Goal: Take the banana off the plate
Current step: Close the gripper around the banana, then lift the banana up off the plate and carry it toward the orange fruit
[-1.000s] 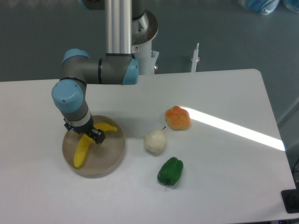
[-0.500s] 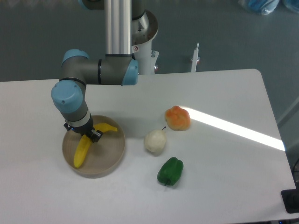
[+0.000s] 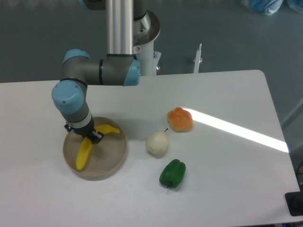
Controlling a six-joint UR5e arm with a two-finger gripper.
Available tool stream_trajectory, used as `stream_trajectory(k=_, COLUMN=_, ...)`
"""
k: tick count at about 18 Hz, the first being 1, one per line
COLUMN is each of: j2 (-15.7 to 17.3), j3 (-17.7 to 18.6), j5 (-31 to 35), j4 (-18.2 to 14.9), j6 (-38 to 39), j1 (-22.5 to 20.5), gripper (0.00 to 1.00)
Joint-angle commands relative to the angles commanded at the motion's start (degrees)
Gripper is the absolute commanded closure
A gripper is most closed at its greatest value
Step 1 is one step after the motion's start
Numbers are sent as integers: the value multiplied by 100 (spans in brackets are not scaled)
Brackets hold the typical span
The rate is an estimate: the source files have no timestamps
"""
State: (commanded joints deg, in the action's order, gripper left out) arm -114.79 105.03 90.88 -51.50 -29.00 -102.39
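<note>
The yellow banana (image 3: 85, 152) lies curved across the light brown round plate (image 3: 111, 157) at the left of the table, its stem end pointing right near the plate's far rim. My gripper (image 3: 89, 136) points down over the banana's bend, its fingers closed around the fruit's middle. The wrist hides the part of the banana under the fingers.
An orange fruit (image 3: 180, 119), a pale pear-like fruit (image 3: 157, 143) and a green bell pepper (image 3: 172, 173) lie to the right of the plate. The arm's base column (image 3: 120, 28) stands at the table's back edge. A bright strip of light crosses the right side.
The fingers have drawn in on the banana's middle. The banana's lower end has shifted slightly within the plate.
</note>
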Motion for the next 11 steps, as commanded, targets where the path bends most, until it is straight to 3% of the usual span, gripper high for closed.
stream_trajectory(k=4, j2=44, j3=-35, j5=9, j4=-9, j6=-9, j1=-9, gripper=67)
stream_trajectory(k=11, j2=474, j3=-149, j5=183, j4=-105, j6=-298, j1=-333, gripper=67)
